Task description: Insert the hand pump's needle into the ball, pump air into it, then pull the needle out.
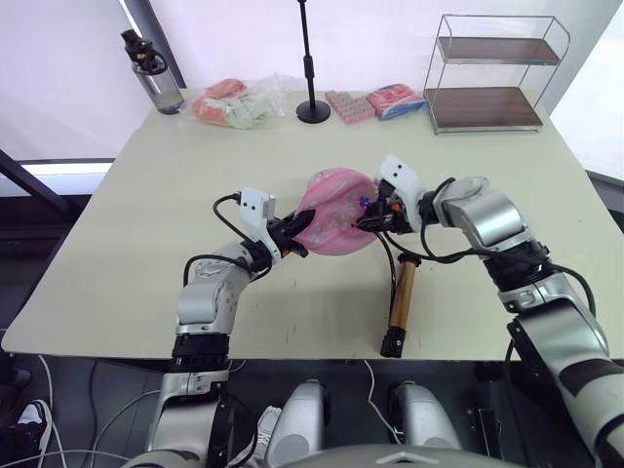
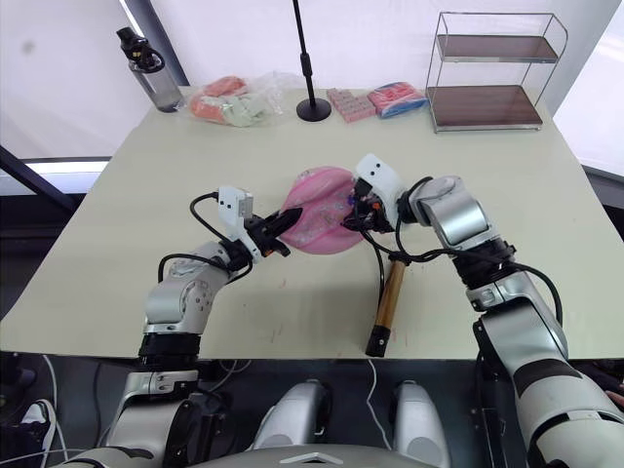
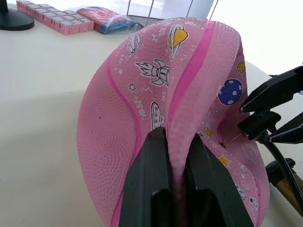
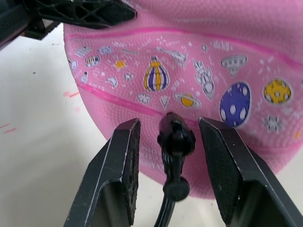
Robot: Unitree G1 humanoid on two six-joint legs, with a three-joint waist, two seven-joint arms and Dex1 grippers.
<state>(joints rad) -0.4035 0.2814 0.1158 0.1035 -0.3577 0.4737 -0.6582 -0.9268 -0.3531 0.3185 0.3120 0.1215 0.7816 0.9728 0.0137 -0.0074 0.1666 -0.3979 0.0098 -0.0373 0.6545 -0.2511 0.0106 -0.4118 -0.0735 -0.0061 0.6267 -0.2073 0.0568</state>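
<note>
Our left gripper (image 3: 173, 156) pinches a fold of the dented ball (image 1: 336, 224) at mid-table. Our right gripper (image 4: 173, 142) stands open around the needle (image 4: 175, 137) fitting, its needle only part-way into the ball. The hand pump (image 1: 401, 304) lies nearer the right arm, long axis toward us.
</note>
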